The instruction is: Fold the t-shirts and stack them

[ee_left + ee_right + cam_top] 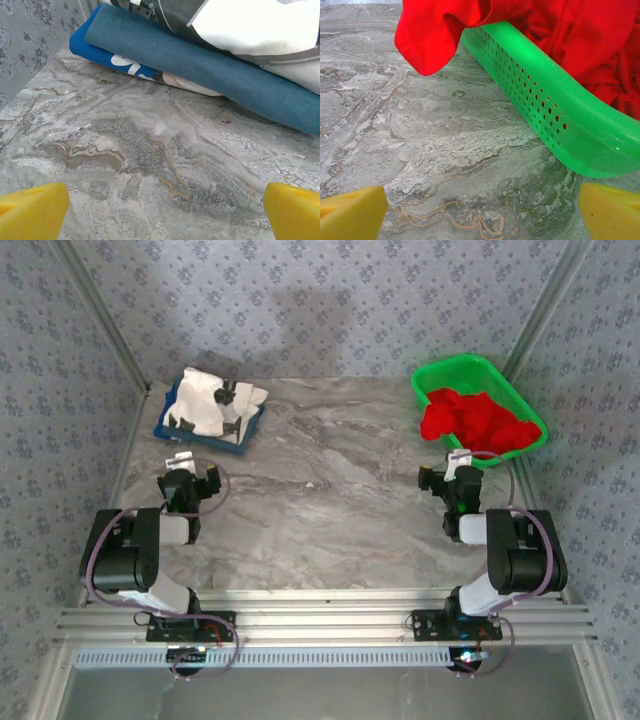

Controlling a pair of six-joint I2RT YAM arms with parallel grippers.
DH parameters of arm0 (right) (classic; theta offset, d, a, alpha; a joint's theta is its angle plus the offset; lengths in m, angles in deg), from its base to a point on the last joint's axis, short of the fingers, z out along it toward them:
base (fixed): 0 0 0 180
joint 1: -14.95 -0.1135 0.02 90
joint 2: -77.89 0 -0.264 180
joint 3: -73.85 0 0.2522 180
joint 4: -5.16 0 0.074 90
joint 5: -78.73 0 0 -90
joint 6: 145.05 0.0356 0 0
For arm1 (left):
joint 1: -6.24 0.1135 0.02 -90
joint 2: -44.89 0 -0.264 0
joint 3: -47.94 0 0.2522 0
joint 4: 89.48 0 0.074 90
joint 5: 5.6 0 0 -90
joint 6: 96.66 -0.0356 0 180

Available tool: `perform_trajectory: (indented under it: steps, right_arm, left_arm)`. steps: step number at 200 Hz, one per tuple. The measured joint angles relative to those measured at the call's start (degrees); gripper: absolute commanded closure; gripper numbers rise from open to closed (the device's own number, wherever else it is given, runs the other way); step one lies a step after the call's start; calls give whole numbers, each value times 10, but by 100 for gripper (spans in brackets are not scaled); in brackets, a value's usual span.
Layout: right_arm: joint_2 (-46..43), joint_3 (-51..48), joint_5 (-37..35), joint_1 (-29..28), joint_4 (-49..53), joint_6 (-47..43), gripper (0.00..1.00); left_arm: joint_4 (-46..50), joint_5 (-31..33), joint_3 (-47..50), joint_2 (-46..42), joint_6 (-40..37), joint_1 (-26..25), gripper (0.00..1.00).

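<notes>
A crumpled red t-shirt [474, 420] fills the green mesh basket [436, 376] at the back right; in the right wrist view a red flap [427, 40] hangs over the basket's rim [555, 115]. A white t-shirt with black marks [213, 403] lies folded on the stack of folded blue t-shirts at the back left, and its white cloth [250, 25] shows above the blue cloth [200, 65]. My left gripper [188, 477] stands open just in front of the stack, with nothing between its yellow fingertips [32, 212]. My right gripper [452, 478] is open and empty in front of the basket.
The grey marble table [330, 490] stretches between the two arms. Patterned walls and metal frame posts [100, 320] close in the back and sides. A metal rail [320, 625] runs along the near edge by the arm bases.
</notes>
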Motion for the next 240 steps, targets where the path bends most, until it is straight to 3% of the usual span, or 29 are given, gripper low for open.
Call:
perform_trajectory:
  steps: [150, 168, 189, 217, 240]
  right_arm:
    - [-3, 0, 0, -2, 5, -1, 0]
    - [-55, 27, 3, -11, 119, -1, 0]
    - [-159, 98, 23, -24, 277, 30, 0]
    - [-319, 140, 58, -50, 414, 85, 0]
    - [-391, 171, 93, -54, 548, 145, 0]
  left_arm:
    - [7, 1, -1, -4, -2, -2, 0]
    - [109, 12, -25, -55, -9, -20, 0]
    - [222, 8, -77, -172, -3, -42, 0]
    - [332, -5, -132, -339, 38, -57, 0]
    - [456, -26, -187, -396, 84, -59, 0]
